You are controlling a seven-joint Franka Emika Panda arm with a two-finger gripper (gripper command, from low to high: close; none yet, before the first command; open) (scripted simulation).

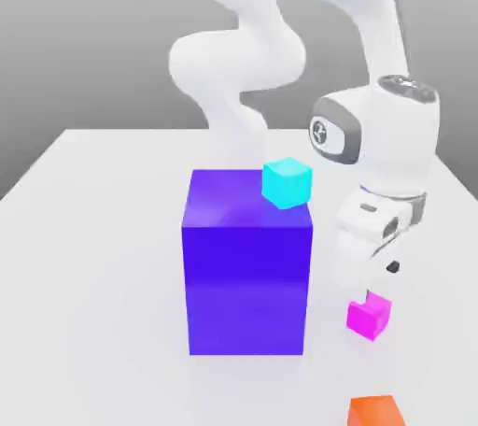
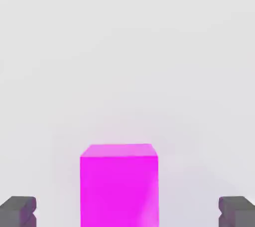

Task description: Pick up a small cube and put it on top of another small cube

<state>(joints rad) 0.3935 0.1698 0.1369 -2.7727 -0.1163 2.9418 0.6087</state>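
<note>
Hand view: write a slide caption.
Open tool with its fingers on either side of a magenta cube, not touching it.

A small dark emblem [image 1: 319, 132] marks the pale round cap on the wrist joint [image 1: 337, 126] of the white robot arm [image 1: 401, 139], at the exterior view's right; its design is too small to make out. No words, brand names or numbers can be read anywhere in the scene.
</note>
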